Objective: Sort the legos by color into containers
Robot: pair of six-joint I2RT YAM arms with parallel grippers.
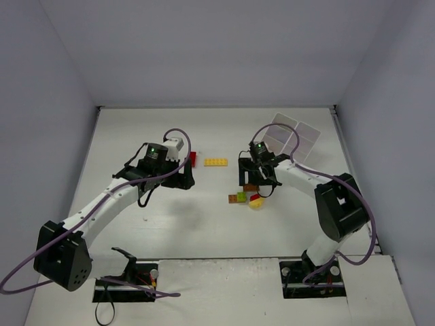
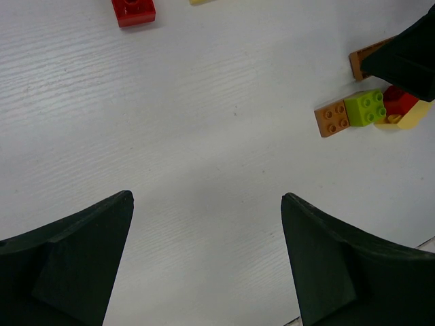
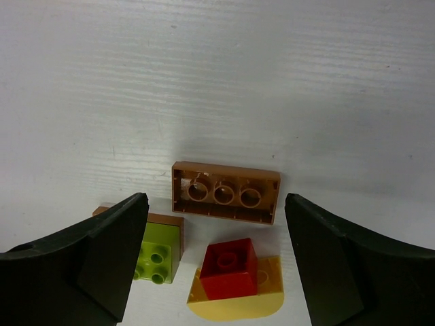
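An upside-down brown lego [image 3: 224, 192] lies on the table just ahead of my right gripper [image 3: 216, 198], which hangs open over it, empty. Closer in lie a lime lego on a brown one [image 3: 158, 255] and a red lego on a yellow piece [image 3: 231, 272]. From above, this cluster [image 1: 248, 197] sits under the right gripper [image 1: 260, 178]. My left gripper [image 2: 206, 197] is open over bare table, its fingers [image 1: 183, 175] near a red lego [image 1: 193, 158]. A long yellow lego [image 1: 216, 161] lies mid-table. The containers, a white divided tray [image 1: 292, 139], stand at the back right.
White walls close the table on three sides. In the left wrist view the right arm's dark gripper [image 2: 408, 54] overlaps the brown lego [image 2: 367, 58]. Both arm bases are bolted at the near edge.
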